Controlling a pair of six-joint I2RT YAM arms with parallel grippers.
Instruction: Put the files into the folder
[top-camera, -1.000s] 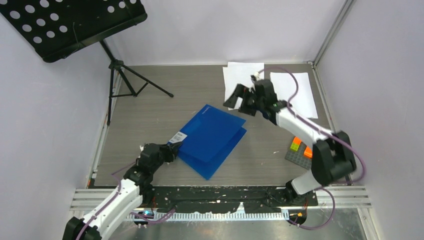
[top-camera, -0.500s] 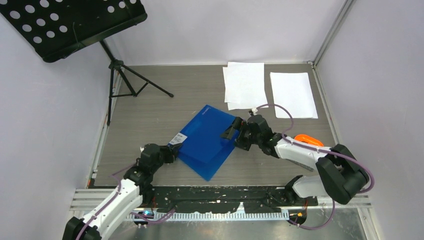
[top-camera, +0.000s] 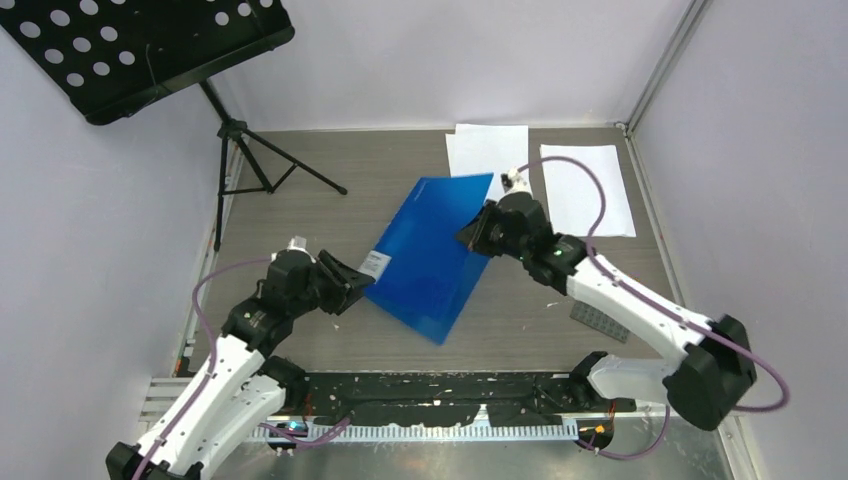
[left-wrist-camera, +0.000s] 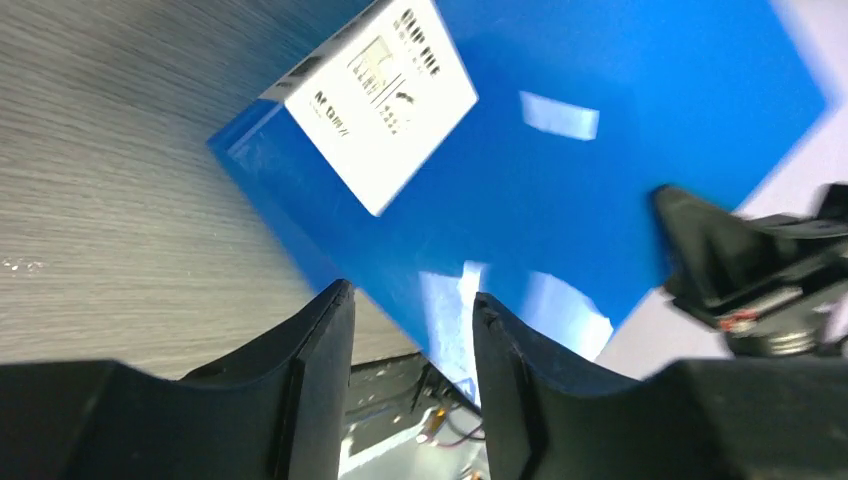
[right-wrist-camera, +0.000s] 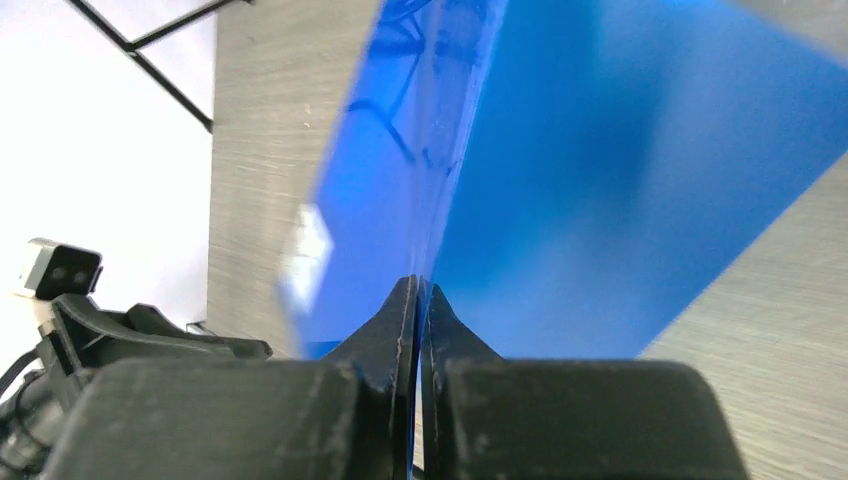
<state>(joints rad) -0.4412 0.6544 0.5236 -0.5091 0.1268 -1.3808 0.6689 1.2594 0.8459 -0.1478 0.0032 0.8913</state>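
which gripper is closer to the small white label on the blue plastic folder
Left. The left gripper sits beside the label; the right gripper pinches the folder at its far edge.

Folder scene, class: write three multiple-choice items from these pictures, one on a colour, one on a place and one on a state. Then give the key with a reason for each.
1. What colour is the folder?
A red
B blue
C green

2. Where do the paper sheets lie?
A at the far edge of the table
B inside the folder
C stacked on top of the folder

3. What is the right gripper doing?
A hanging open above the table
B shut on the folder's cover
C holding a paper sheet

Key:
1 B: both leaves of the folder are bright blue.
2 A: the white sheets lie flat near the back wall, beyond the folder.
3 B: the right wrist view shows its fingers pinched together on the edge of the raised blue cover.
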